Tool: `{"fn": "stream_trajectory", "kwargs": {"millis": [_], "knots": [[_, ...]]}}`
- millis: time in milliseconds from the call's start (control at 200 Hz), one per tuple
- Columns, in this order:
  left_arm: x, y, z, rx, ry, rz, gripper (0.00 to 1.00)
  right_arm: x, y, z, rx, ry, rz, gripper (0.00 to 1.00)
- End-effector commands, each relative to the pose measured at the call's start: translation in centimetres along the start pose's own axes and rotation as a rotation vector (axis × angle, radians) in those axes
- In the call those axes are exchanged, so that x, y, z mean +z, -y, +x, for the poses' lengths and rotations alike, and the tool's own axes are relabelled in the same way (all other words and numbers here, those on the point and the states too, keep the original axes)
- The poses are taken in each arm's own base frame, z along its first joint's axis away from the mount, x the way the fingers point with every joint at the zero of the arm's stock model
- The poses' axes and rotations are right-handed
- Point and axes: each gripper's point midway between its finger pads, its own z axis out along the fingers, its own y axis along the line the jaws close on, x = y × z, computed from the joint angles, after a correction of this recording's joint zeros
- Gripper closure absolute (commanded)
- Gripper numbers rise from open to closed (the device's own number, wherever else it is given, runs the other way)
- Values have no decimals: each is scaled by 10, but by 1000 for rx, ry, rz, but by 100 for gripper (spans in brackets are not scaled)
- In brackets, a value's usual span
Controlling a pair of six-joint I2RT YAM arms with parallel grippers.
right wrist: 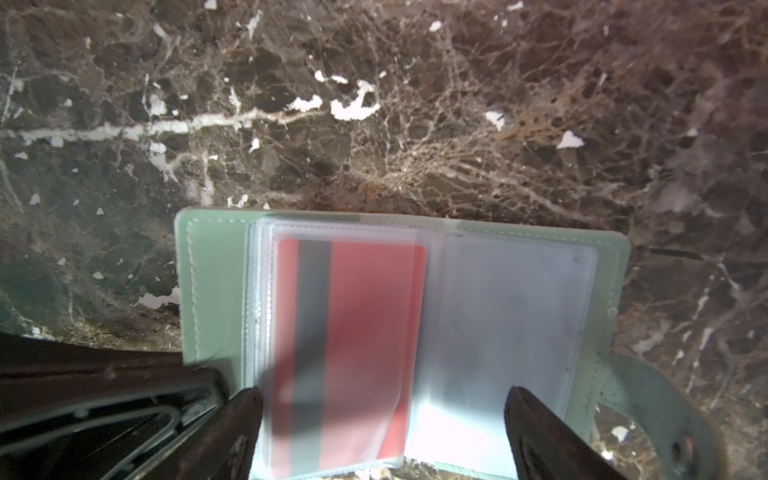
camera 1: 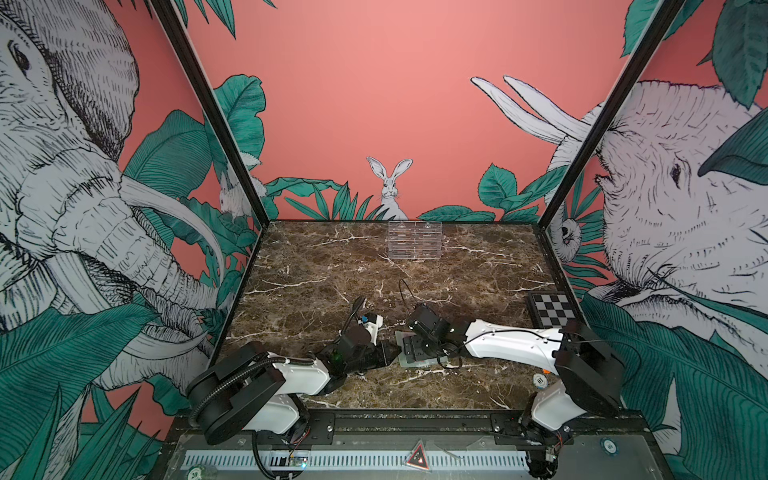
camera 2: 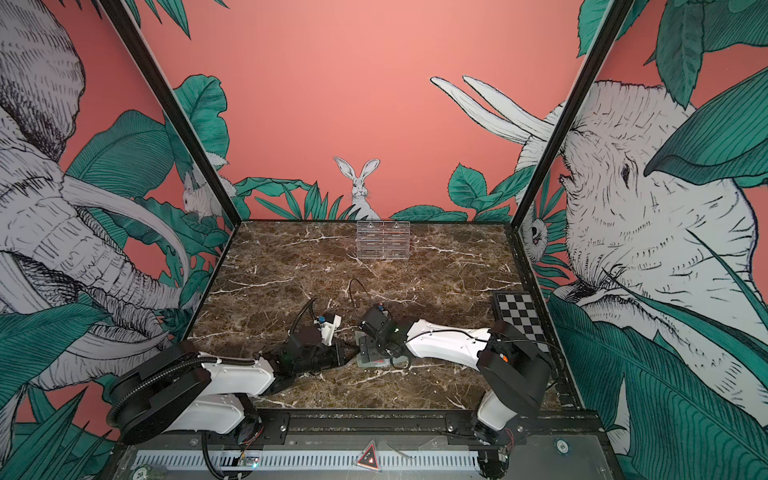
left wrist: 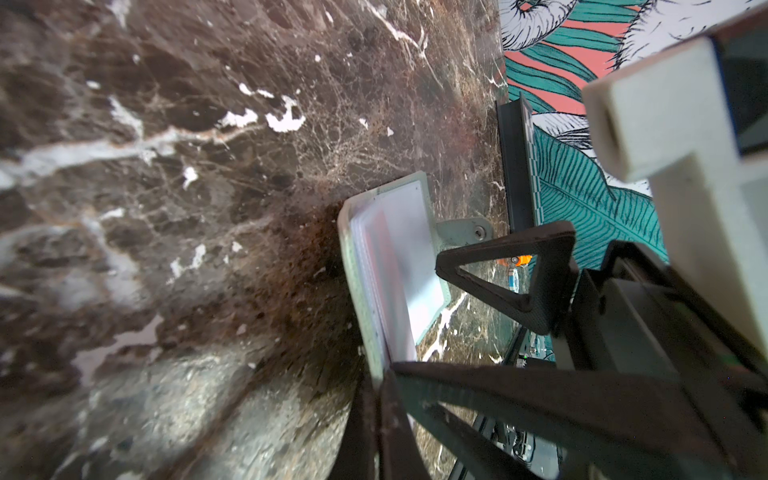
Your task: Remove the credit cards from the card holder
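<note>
- Card holder (right wrist: pixel 212 286): where does it lie, and which way does it run?
- Opened flat on the marble table (camera 1: pixel 332 266), sleeves up, near the front middle between the two arms; its spread length runs from the left gripper (left wrist: pixel 376 399) towards the right-hand wall; the snap tab (right wrist: pixel 665 415) sticks out at the end away from that gripper.
- And what shows inside?
- One credit card (right wrist: pixel 353 332), red face up with one dark stripe, inside a clear sleeve on the stacked side; its long axis lies along the fold, crosswise to the holder's length; the stripe runs the same way; whether more cards sit beneath it I cannot tell.
- The grippers?
- The left gripper's jaws are pressed together, pinching the edge of the green cover; the right gripper (right wrist: pixel 382 419) stands spread wide over the sleeves, one finger by the card's sleeve, the other over the page on the tab side; touching or not, I cannot tell.
- Counts and writing?
- One holder, one tab; one clear acrylic stand (camera 1: pixel 414 240) at the back; one checkered board (camera 1: pixel 552 309) at the right edge; three round chips in a top view; a chip (camera 1: pixel 194 472) on the front rail reads 20; the card's print is too blurred to read.
</note>
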Motion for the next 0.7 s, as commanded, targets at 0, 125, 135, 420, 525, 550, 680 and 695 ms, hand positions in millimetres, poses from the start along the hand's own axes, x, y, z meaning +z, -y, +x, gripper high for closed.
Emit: {"fn": "stream_trajectory", "kwargs": {"millis": [0, 125, 135, 420, 525, 550, 680, 695], "knots": [[1, 13, -8, 28, 24, 37, 100, 3, 11, 3, 6, -3, 43, 11], [1, 12, -6, 28, 21, 35, 100, 1, 15, 3, 16, 2, 46, 11], [1, 12, -7, 29, 21, 35, 100, 1, 15, 3, 16, 2, 46, 11], [2, 10, -5, 33, 16, 29, 100, -6, 23, -2, 40, 25, 40, 11], [2, 8, -5, 35, 15, 24, 100, -8, 25, -3, 45, 32, 36, 12], [2, 8, -5, 35, 15, 24, 100, -8, 26, -3, 47, 33, 37, 12], [2, 7, -4, 38, 12, 19, 100, -9, 30, -3, 56, 36, 38, 12], [2, 7, -4, 38, 12, 20, 100, -9, 30, -2, 57, 35, 37, 12]]}}
